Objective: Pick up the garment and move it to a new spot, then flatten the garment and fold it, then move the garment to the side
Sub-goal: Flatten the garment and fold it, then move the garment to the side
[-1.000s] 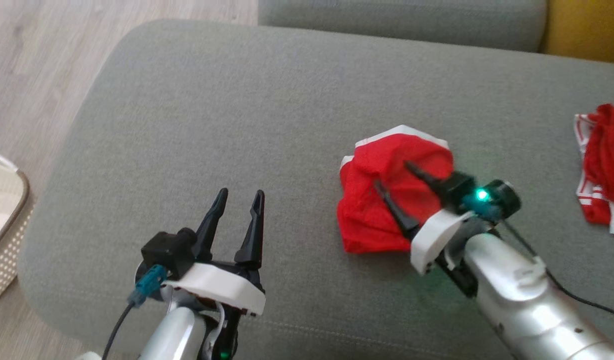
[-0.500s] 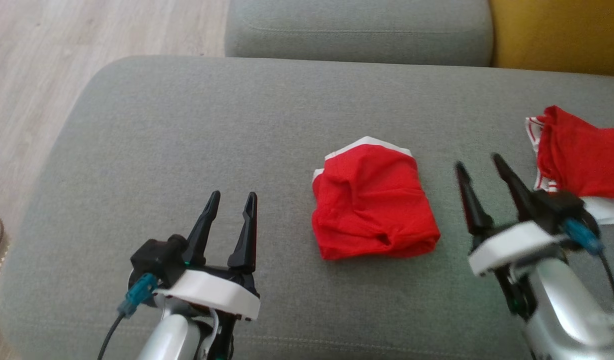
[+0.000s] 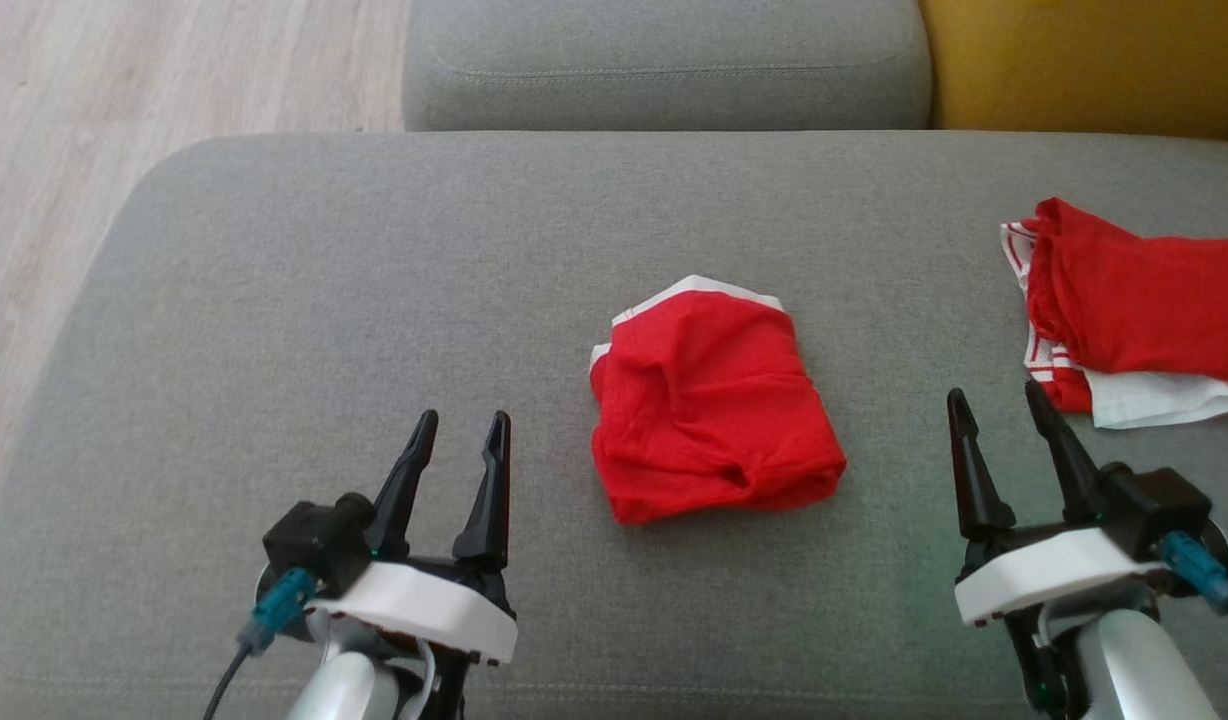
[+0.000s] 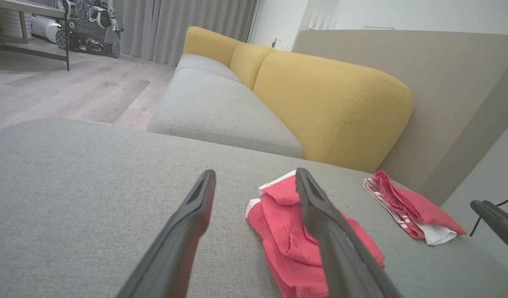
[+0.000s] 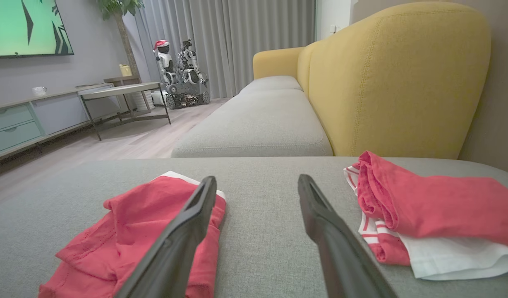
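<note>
Our right gripper (image 3: 994, 395) has drawn back off the red shorts (image 3: 709, 400), which lie midway between it and our left gripper (image 3: 464, 416), both open

The left fingers (image 3: 491, 475) and right fingers (image 3: 967, 460) stand spread (holding nothing).

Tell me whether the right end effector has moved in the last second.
Yes. The right end effector was over the garment; it now sits to the garment's right, clear of it, near the pile, open.
</note>
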Controlling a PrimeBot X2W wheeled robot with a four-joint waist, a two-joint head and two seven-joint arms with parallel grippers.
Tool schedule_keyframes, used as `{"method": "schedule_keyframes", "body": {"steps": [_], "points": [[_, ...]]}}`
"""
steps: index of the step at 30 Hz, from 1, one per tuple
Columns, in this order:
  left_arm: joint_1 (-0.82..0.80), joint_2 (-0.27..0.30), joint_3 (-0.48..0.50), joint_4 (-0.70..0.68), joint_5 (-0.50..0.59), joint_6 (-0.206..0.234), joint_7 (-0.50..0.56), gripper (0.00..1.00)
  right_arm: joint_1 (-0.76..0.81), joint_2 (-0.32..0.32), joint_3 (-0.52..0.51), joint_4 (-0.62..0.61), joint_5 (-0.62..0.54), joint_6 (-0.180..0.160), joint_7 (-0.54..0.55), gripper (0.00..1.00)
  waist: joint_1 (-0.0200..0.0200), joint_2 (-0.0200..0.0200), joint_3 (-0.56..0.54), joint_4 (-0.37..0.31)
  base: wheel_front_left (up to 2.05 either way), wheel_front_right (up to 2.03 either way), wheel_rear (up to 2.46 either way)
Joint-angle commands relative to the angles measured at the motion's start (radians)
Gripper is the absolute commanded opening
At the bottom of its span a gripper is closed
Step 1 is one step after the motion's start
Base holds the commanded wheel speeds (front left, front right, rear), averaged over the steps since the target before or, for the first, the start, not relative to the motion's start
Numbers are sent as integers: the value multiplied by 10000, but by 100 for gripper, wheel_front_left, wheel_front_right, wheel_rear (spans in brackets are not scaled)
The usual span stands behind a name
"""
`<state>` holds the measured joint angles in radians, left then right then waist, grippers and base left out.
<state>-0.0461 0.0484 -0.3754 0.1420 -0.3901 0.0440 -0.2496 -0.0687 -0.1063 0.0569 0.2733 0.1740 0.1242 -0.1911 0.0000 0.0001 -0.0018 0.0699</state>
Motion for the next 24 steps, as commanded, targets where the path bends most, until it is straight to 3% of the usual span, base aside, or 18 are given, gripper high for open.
{"method": "schedule_keyframes", "body": {"steps": [1, 17, 24], "points": [[-312, 18, 351, -288, -29, -9, -122, 100, -223, -12, 149, -460, -79, 65, 44, 100, 0, -1, 2, -25, 0, 0, 0], [-449, 18, 276, -399, -62, -10, -122, 100, -134, -2, 267, -874, -87, 65, 649, 100, 0, -1, 405, 12, 0, 0, 0], [-764, 18, 139, -381, -64, -28, -122, 100, -1128, -202, 1064, -151, 973, 65, 1737, 100, 0, -1, 1085, 217, 0, 0, 0]]}}
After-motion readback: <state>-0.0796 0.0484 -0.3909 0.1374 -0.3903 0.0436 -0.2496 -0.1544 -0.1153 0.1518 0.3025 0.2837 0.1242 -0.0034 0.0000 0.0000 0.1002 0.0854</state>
